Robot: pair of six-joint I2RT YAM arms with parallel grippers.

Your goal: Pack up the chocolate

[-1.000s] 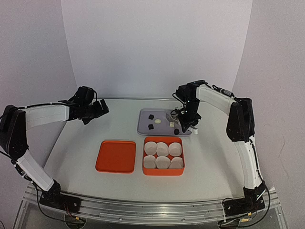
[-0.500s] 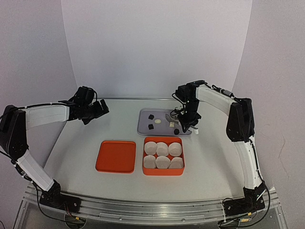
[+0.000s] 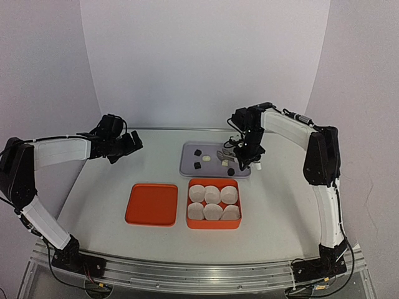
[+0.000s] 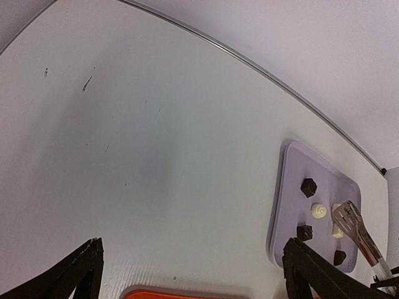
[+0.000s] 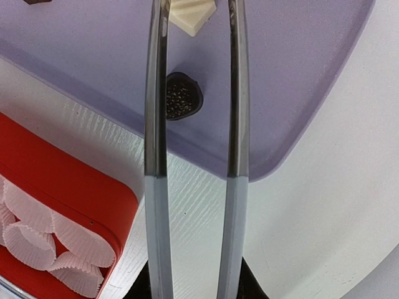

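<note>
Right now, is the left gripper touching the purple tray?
Apart. The top view shows the left gripper well left of the tray, with a wide gap between.

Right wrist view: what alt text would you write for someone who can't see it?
The two prongs of metal tongs run up the picture over a lavender tray, with a cream-white chocolate between them at the top edge and a dark chocolate lower down. An orange box of white paper cups sits lower left.
</note>
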